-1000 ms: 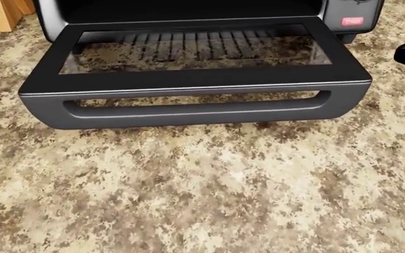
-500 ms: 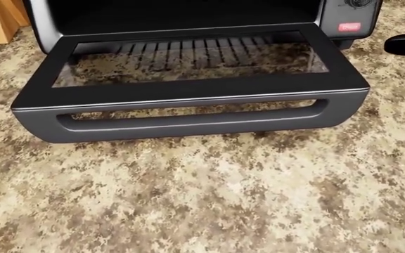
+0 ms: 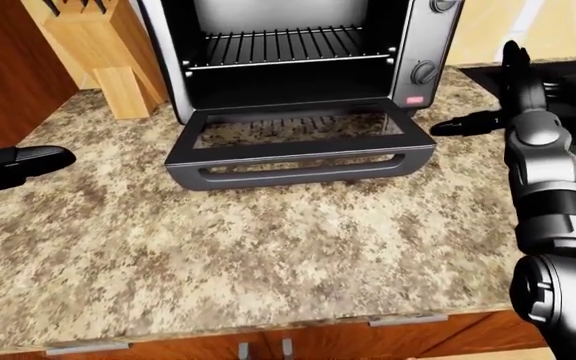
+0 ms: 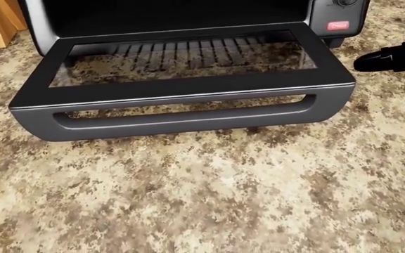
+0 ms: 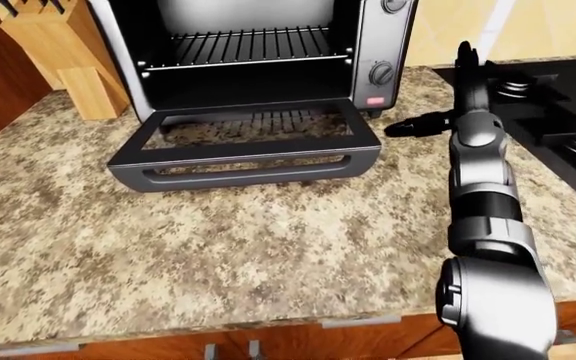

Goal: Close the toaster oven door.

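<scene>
Granite counter (image 3: 268,247); toaster oven door (image 3: 298,154) flat open, stiff, hinged, takes hold at handle bar (image 4: 181,120). Right hand (image 3: 473,121) alongside, fingers spread, holding nothing.

glossy silver segmented right arm (image 5: 483,225) with black joints, matte black hand (image 3: 488,112).

The toaster oven door (image 5: 243,142) lies folded down flat; the right robot hand (image 5: 438,120) hovers beside its right edge, fingers open.
</scene>
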